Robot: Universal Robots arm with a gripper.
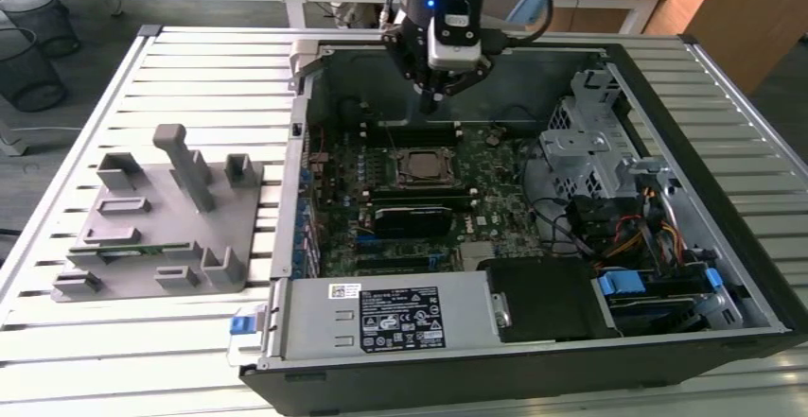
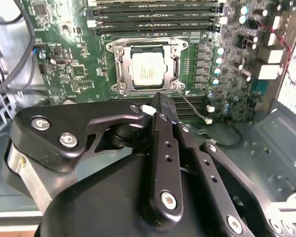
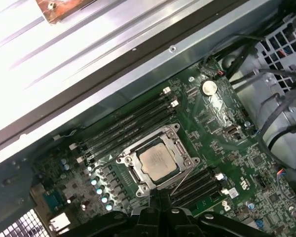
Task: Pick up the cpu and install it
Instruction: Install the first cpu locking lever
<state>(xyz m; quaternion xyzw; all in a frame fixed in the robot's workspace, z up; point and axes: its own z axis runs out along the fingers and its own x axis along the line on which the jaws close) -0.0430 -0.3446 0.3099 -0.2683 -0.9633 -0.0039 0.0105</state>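
Observation:
The cpu (image 1: 421, 166), a small square chip with a silver top, lies flat in the open socket on the green motherboard (image 1: 499, 185) inside the computer case. Both wrist views show the cpu (image 2: 148, 69) (image 3: 157, 160) seated within the metal socket frame. My gripper (image 1: 436, 103) hangs high above the socket and the chip. Its black fingers (image 2: 160, 106) (image 3: 158, 197) are pressed together with nothing between them.
A black heatsink block (image 1: 411, 218) sits just in front of the socket. The power supply (image 1: 378, 318) fills the case's near side, and a drive cage (image 1: 593, 143) with cables fills the exterior view's right. A grey holder block (image 1: 165, 214) stands on the slatted table.

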